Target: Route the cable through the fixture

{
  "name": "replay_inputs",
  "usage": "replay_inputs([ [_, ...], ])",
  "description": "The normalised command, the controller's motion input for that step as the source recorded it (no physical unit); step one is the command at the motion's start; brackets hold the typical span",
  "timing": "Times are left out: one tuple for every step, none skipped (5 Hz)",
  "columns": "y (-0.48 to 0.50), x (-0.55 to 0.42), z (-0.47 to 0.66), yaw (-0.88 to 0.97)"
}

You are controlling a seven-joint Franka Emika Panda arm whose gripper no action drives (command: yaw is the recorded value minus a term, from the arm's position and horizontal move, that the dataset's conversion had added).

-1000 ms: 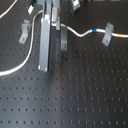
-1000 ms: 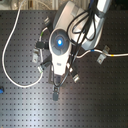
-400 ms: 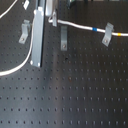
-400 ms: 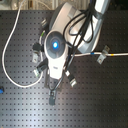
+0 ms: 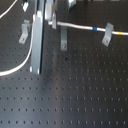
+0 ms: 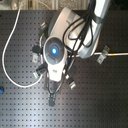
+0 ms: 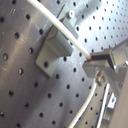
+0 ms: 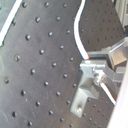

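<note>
The white cable (image 5: 80, 26) runs along the back of the black hole board, with a blue band (image 5: 96, 29) and a yellow band (image 5: 120, 33) at the first exterior view's right. It runs through the right one of two grey fixture clips (image 5: 63, 39) (image 5: 106, 35) and above the other. My gripper (image 5: 37, 62) stands left of them, near a third clip (image 5: 23, 32). In the first wrist view the gripper (image 7: 92, 61) is shut on the cable (image 7: 60, 27), just past a clip (image 7: 54, 46). The second wrist view shows the same grip (image 8: 89, 64).
The rest of the cable loops over the board at the second exterior view's left (image 6: 10, 50). Several small clips (image 6: 102, 54) (image 6: 72, 82) stand around my arm's hand (image 6: 54, 50). The board (image 5: 75, 100) is a matte black plate with rows of holes.
My gripper has moved toward the first exterior view's left with the cable in it. The cable's right stretch now runs straighter.
</note>
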Motion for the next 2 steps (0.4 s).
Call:
replay_inputs([
  [0.185,-0.012,0.42,0.00],
  [0.150,0.032,0.27,0.00],
])
